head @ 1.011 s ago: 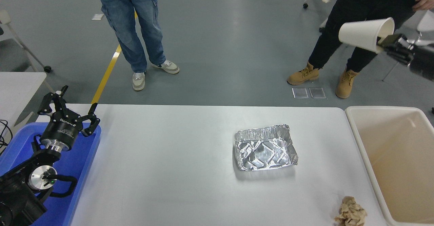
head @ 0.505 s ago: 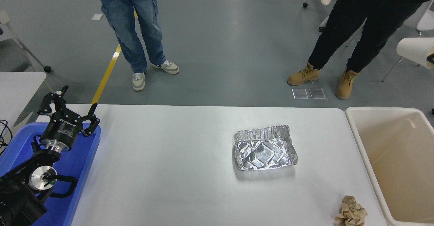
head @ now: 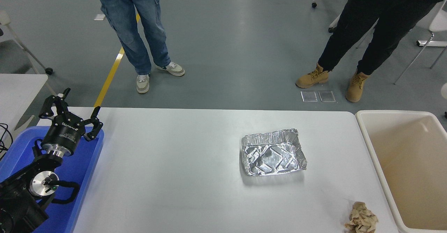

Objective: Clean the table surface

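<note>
Left gripper [head: 71,111] parked lower left over the blue bin [head: 85,163], jaws spread wide, holding nothing. Foil tray [head: 273,152] sits mid-right on the desk [head: 167,170]; crumpled paper [head: 361,218] at lower right beside the beige bin [head: 375,163].

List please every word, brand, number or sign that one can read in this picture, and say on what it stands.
White print on the left gripper body: a short brand word, seen upside down and too small to read with certainty.
Foil tray, crumpled paper, beige bin, blue bin, table surface: no text.
</note>
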